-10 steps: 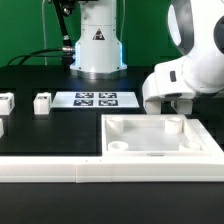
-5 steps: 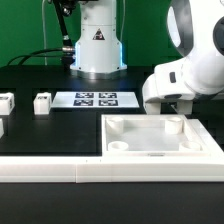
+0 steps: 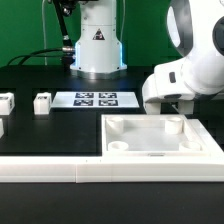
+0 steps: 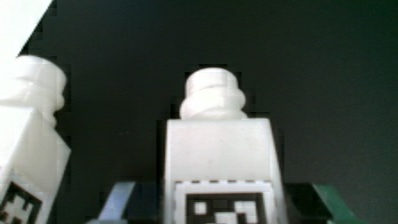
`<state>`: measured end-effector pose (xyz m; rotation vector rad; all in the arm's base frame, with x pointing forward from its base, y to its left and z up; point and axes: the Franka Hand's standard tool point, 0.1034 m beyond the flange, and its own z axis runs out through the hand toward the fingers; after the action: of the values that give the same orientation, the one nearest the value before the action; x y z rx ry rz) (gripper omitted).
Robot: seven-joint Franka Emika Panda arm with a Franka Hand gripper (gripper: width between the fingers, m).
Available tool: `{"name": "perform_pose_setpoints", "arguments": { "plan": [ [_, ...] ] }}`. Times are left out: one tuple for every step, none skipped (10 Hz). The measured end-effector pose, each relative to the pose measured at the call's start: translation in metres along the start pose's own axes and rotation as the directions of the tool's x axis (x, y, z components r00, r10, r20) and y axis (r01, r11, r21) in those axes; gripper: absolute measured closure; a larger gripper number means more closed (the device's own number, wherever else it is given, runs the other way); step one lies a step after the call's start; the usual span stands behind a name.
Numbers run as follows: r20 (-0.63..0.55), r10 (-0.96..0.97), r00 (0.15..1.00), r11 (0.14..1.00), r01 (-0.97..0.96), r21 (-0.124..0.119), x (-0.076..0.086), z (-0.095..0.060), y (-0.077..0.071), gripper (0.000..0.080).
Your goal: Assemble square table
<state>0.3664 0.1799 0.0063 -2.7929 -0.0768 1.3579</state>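
Over the black tabletop [image 3: 40,135] — by the square table [image 3: 160,142] — the hand [image 3: 181,104] pinches a tagged leg [image 4: 222,150].

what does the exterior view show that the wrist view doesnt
Only the exterior view: the square table slab, the marker board, the border rail, small legs on the exterior view's left, and the arm's base.
Only the wrist view: a tagged leg close up between dark fingers, its knobbed tip away from the camera, and a second leg beside it.
Both: the end effector and the black table.
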Motion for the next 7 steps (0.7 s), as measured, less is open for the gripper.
{"name": "perform_pose_setpoints", "arguments": {
  "plan": [
    [0.001,-0.01,1.0,1.0,0.01,0.001,0.0,-0.002,0.001,0.0515],
    [-0.004,-0.025,1.0,1.0,0.025,0.01,-0.003,-0.015,0.007,0.0515],
    [-0.022,-0.024,0.999,0.999,0.024,0.023,-0.009,-0.035,0.012,0.0515],
    [-0.028,-0.02,0.999,0.999,0.021,0.032,-0.015,-0.05,0.017,0.0514],
    [-0.04,-0.014,0.999,0.999,0.016,0.041,-0.022,-0.067,0.023,0.0514],
    [-0.034,-0.007,0.999,0.999,0.009,0.049,-0.029,-0.08,0.029,0.0514],
    [-0.043,-0.004,0.999,0.999,0.006,0.053,-0.031,-0.085,0.03,0.0514]
  ]
}}
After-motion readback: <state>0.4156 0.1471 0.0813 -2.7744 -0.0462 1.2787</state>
